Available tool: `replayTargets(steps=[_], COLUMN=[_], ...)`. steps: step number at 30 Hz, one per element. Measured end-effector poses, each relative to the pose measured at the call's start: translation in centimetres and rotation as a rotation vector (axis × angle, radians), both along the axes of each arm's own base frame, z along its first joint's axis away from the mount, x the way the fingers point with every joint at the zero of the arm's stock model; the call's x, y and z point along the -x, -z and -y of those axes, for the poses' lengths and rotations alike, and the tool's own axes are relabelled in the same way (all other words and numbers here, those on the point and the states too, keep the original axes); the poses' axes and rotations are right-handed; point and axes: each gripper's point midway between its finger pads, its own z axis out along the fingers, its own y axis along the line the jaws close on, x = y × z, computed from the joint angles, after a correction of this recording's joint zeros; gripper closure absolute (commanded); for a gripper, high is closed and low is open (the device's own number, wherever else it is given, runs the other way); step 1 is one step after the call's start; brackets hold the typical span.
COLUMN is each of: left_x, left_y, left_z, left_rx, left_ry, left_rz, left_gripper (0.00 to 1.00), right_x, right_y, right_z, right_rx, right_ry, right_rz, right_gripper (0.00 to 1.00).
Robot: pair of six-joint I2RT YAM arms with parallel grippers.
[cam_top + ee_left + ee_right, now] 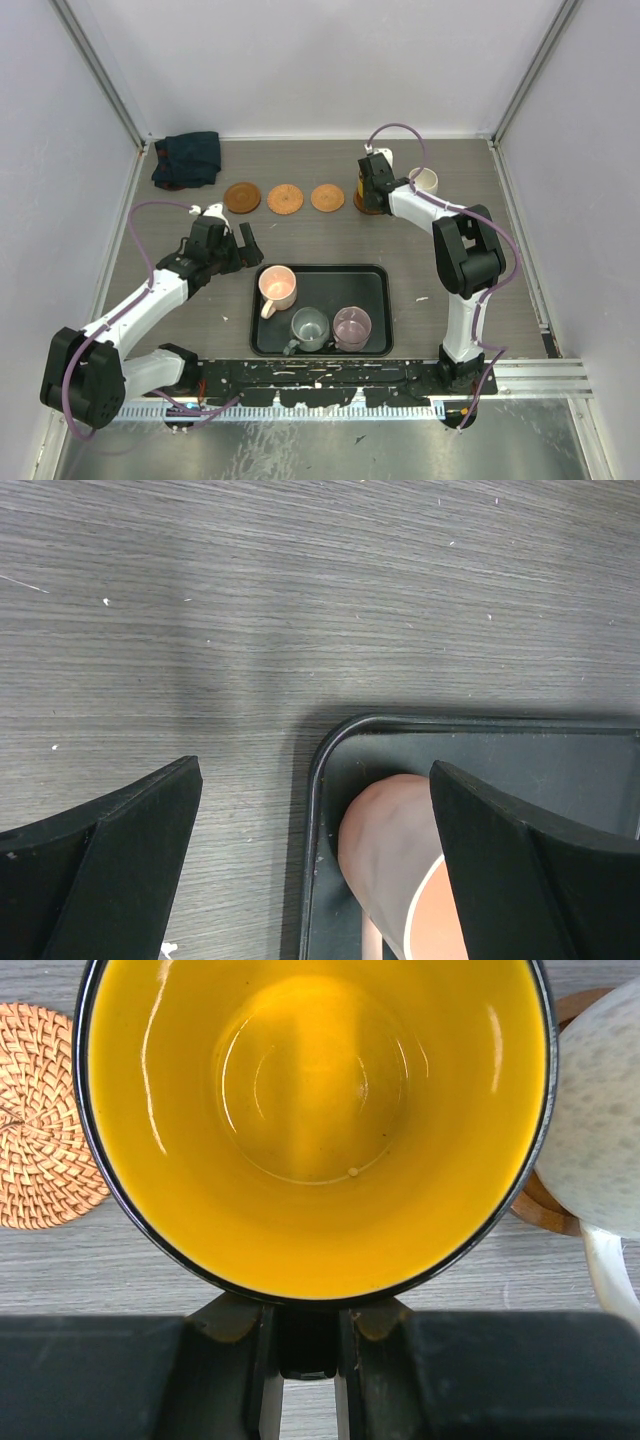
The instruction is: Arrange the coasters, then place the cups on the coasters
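Right gripper (308, 1345) clasps yellow cup (320, 1110) by handle

**Layout: tray near, coaster row far**

Black rectangular tray (335, 285) sits centre, in front of the arm bases. In it:
- The pale pink ceramic mug (278, 287) is at the far-left corner.
- The grey-teal ceramic mug (309, 327) is at the near middle.
- The mauve-purple ceramic mug (351, 325) is just right of that.

Behind the tray is a row of round discs: dark brown left coaster, orange-brown woven middle and right coasters (327, 198).

Next in line to the right is the yellow glazed mug (315, 1110), in the right gripper (371, 190). Just beside it, further right, the cream-white mug (425, 181) stands on a dark brown wooden coaster (545, 1215).

Dark folded cloth (187, 158) lies in the far-left corner. Left gripper (247, 243) is at the tray's far-left corner.
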Motion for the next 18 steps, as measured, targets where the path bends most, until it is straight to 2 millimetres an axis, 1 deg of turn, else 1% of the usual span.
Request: replayTargets(steps=[6,15,18], left_x=[0.0,0.0,0.0], left_y=[0.0,0.1,0.1], left_z=[0.0,0.0,0.0], left_rx=[0.0,-0.001,-0.001], left_ry=[0.0,0.0,0.0], left_rz=[-0.001,-0.003,-0.003], left_gripper=[0.02,0.02,0.02], right_x=[0.1,0.4,0.3], right_y=[0.1,1.5,1.5], right_z=[0.0,0.1,0.0], right_rx=[-0.007,-0.013,-0.019], right_ry=[0.003,0.009,0.012], right_rz=[-0.004,-0.034,-0.03], right_gripper=[0.99,0.99,0.99])
